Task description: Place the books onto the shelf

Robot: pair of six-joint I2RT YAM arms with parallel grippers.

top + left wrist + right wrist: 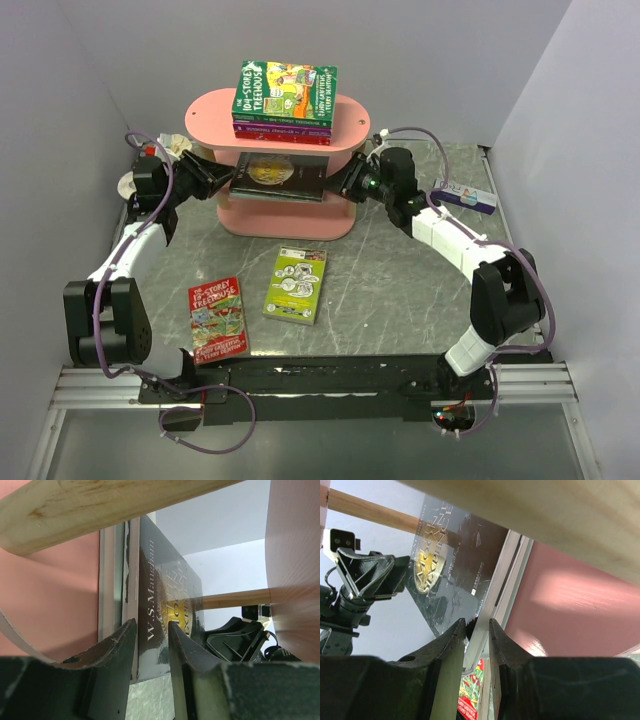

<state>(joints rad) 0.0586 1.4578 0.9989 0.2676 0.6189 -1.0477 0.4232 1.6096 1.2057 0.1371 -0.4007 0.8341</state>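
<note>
My left claw (151, 625) and right claw (476, 622) clamped the dark book (278, 172) at the shelf's (210, 110) middle board (next, I reckoned: slide in, release).

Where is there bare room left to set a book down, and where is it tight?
The table is bare from the lime-green book right to the right arm, and between the shelf and the two loose books. Tight: the red book lies close by the left arm, and both jaws hold the dark book in the middle tier.

left end effector (222, 178): extended forward, clamped | right end effector (345, 180): extended forward, clamped
</note>
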